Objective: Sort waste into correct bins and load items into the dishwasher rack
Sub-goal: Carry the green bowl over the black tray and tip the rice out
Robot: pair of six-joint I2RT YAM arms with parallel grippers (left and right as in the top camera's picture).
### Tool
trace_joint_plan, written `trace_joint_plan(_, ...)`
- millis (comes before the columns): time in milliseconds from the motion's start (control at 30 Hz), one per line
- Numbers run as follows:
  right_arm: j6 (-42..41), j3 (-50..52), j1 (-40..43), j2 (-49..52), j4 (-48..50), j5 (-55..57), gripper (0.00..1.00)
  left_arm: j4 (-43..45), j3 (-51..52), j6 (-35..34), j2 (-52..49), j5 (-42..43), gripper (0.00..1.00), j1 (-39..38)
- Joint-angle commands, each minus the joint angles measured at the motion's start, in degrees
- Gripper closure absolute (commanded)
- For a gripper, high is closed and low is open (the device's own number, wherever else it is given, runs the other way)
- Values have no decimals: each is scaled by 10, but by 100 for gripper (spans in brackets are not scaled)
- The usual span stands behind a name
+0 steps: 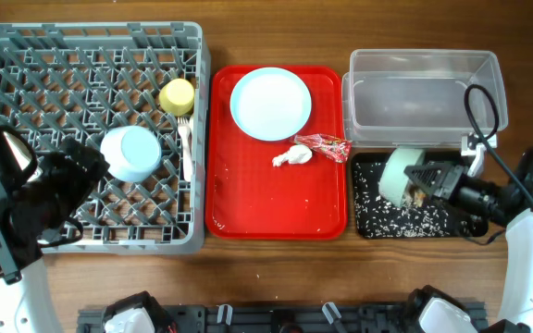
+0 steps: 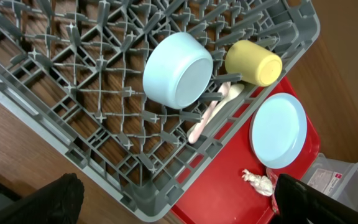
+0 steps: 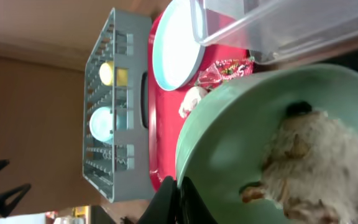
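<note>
"What stood on the wooden counter (image 1: pixel 276 268)?"

"The large square grey plastic rack (image 1: pixel 63 92) was at the left and the flat red serving tray (image 1: pixel 276 199) mid-counter. The clear rectangular plastic tub (image 1: pixel 424 102) and the shallow black rectangular tray (image 1: pixel 355 203) were at the right. The round light blue plate (image 1: pixel 270 103) sat on the red tray."

"And the pincers?"

"The right pincer (image 1: pixel 426 178) gripped the rim of the mint green bowl (image 1: pixel 398 174), which was tipped over the black tray. The left pincer (image 2: pixel 179 190) hung spread wide and empty above the rack, which held the light blue bowl (image 1: pixel 130 153), the small yellow cup (image 1: pixel 177 96) and the white plastic cutlery (image 1: pixel 186 148). The crumpled white tissue (image 1: pixel 291 156) and the red crinkled wrapper (image 1: pixel 327 145) lay near the plate. Rice-like scraps (image 1: pixel 405 220) speckled the black tray."
</note>
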State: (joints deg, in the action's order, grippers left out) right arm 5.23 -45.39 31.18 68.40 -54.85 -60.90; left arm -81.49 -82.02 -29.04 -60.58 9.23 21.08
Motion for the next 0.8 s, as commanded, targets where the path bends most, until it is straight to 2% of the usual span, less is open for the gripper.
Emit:
trace_joint_plan(0,-21,0,2,-4,61,-26,96,0,-1,3,0,-3,0,2)
trace_joint_plan(33,-25,0,2,-4,59,-43,96,0,-1,3,0,-3,0,2)
trace_joint_plan(100,58,0,2,-4,-7,-56,96,0,-1,3,0,-3,0,2)
trace_joint_plan(133,86,2,2,-4,-9,-54,96,0,-1,3,0,-3,0,2)
trace_joint_plan(233,-9,1,2,-4,64,-63,96,0,-1,3,0,-3,0,2)
trace_joint_plan(333,97,4,2,-4,-4,-78,96,0,-1,3,0,-3,0,2)
trace_joint_plan(367,96,9,2,-4,14,-78,96,0,-1,3,0,-3,0,2)
trace_joint_plan(433,21,9,2,-3,77,-99,96,0,-1,3,0,-3,0,2)
trace_joint_plan(533,83,15,2,-3,28,-158,96,0,-1,3,0,-3,0,2)
trace_joint_plan(767,86,46,4,2,68,-189,96,0,-1,3,0,-3,0,2)
